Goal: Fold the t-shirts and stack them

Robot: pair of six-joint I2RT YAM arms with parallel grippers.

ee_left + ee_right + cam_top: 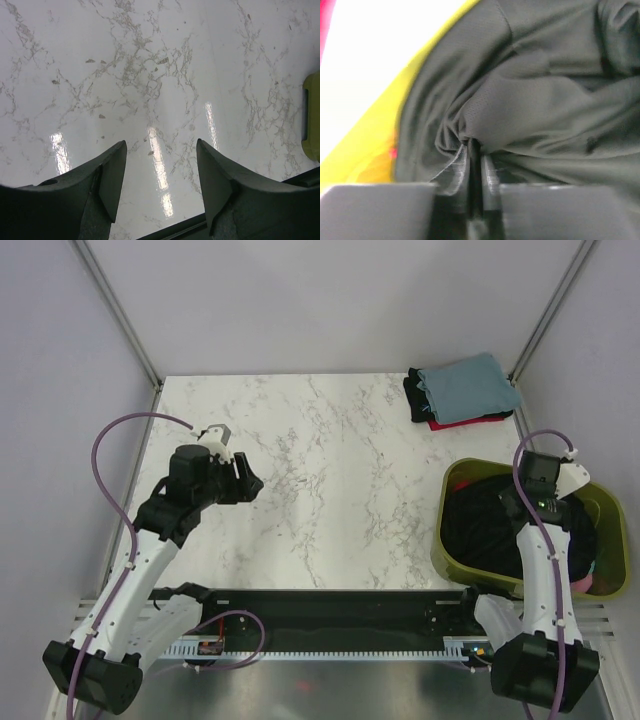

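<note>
Overhead view of a white marble table (330,470) with two robot arms mounted at its near edge. At about 1 o'clock on the table, in the far right corner, lies a folded stack (440,410). A grey-blue t-shirt (468,386) is on top, with the edges of black and red shirts showing beneath it. At about 4 o'clock an olive-green basket (445,545) sits at the table's right edge, filled mostly by a crumpled black t-shirt (480,525). A patch of pink cloth (583,583) shows at the basket's 5 o'clock corner. The right arm reaches down into the basket, and from above its wrist hides the fingers.

The right wrist camera shows what the overhead view cannot. The right gripper (475,152) has its two fingers pressed nearly together on a bunched fold of the black t-shirt. The cloth puckers into creases that fan out from the fingertips toward 12 and 3 o'clock. The basket's yellow-green wall fills the 9 o'clock side of this view.

The left gripper (243,478) hangs over bare marble at about 9 o'clock on the table, well apart from all the shirts and pointing toward 3 o'clock. The left wrist camera makes its state plain: both dark fingers (112,175) stand spread apart with nothing between them, only glossy veined marble below. A sliver of the basket's rim appears at that view's 3 o'clock edge.
</note>
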